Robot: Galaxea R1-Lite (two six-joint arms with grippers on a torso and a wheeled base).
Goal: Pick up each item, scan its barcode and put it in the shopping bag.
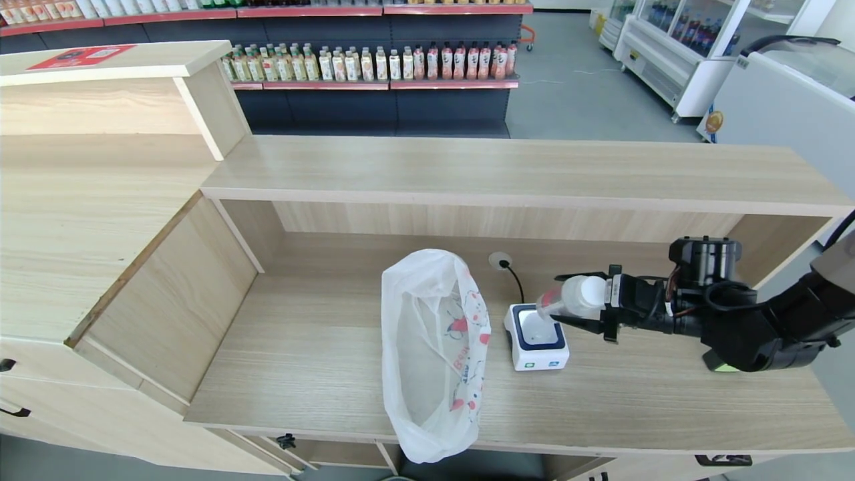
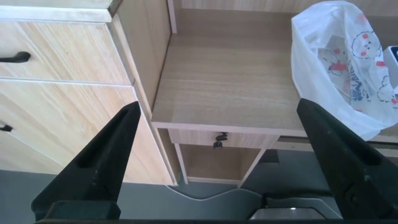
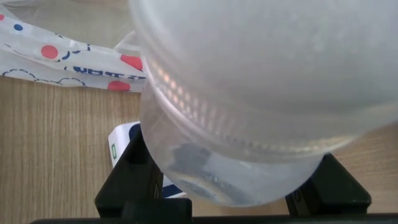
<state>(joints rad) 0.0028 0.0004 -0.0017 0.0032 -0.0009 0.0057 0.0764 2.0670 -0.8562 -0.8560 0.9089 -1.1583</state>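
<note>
My right gripper [image 1: 580, 299] is shut on a clear plastic bottle [image 1: 568, 299] with a white cap, held sideways just above the white and blue barcode scanner [image 1: 534, 337] on the counter. Close up, the bottle [image 3: 249, 99] hangs between the dark fingers with the scanner [image 3: 124, 149] beneath it. A white shopping bag [image 1: 433, 351] with red and blue prints stands open left of the scanner, reaching the counter's front edge. My left gripper [image 2: 221, 155] is open, above and in front of the counter, with the bag [image 2: 345, 62] off to one side.
A black cable runs from a round hole in the counter top to the scanner. The wooden counter [image 1: 300, 347] has bare room left of the bag and right of the scanner. A raised ledge [image 1: 521, 174] runs along the back. Drawers [image 2: 56, 106] sit below the counter.
</note>
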